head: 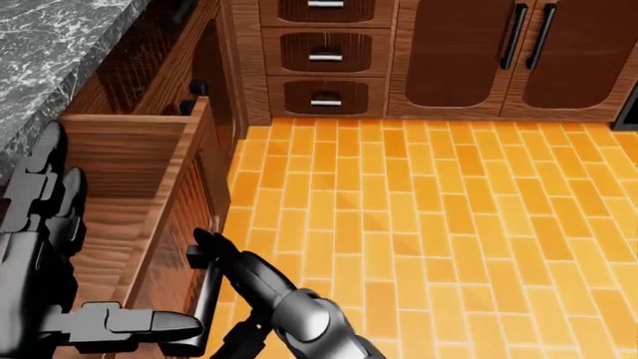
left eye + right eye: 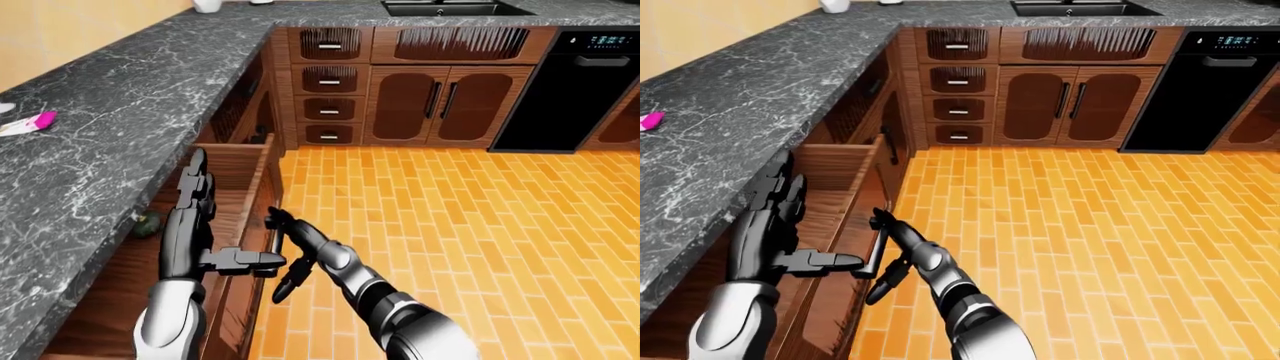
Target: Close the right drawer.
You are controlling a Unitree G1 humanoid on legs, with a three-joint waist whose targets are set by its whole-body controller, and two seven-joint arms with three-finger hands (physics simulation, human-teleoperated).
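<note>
Facing the open drawer (image 1: 149, 194), we see its front running near to far; right robot hand (image 2: 283, 223), fingers spread, touches it.

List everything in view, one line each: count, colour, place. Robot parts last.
Open drawer: one, brown wood, pulled out under the counter, left of the left-eye view.
Drawer handle: one, silver bar, on the open drawer's face.
Counter: one, grey marble, left and top.
Small drawers: four, brown, stacked, top centre.
Cabinet doors: two, brown, beside the stack.
Sink: one, dark, top edge.
Dishwasher: one, black, top right.
Floor: orange brick tiles.
Pink and white object: one, on the counter, far left.
Left hand: grey-black, open, over the open drawer.
Right hand: black, fingers spread at the handle.
</note>
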